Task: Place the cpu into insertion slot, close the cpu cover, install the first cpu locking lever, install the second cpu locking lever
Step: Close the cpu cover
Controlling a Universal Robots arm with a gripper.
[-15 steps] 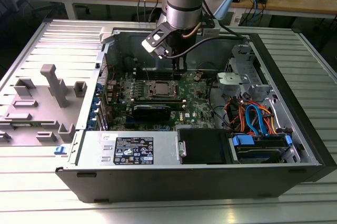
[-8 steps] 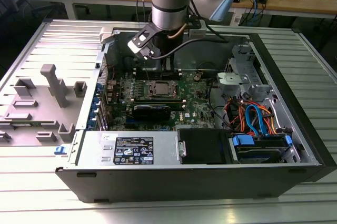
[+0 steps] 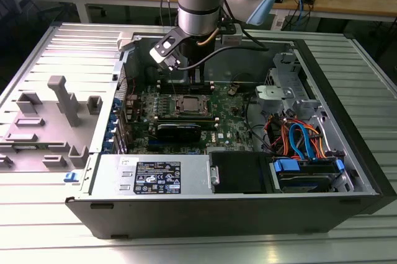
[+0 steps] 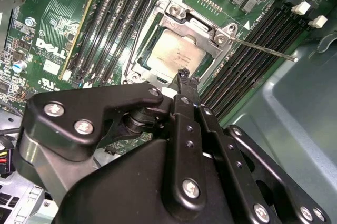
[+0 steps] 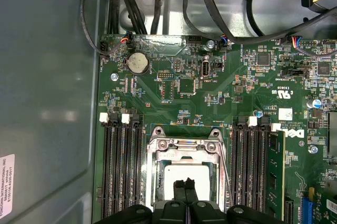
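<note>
Open computer case (image 3: 217,217) on the bench, with the green motherboard (image 5: 174,84) flat on its floor. The insertion slot (image 3: 188,104) sits mid-board toward the far side, memory strips (image 5: 118,166) flanking it. The cpu (image 4: 176,56) lies seated in the slot, silver top up. The cpu cover (image 5: 184,142) is down over it, frame around the chip (the metal top shows through the window). The gripper (image 5: 184,186) hangs directly above the cpu's edge, fingertips pressed together and holding nothing. One locking lever (image 4: 263,49), a thin rod, juts from the cover's corner. Its long axis runs out across the memory strips, just beside the jaws. Judged: chip placed, cover shut, lever looks unlatched.
</note>
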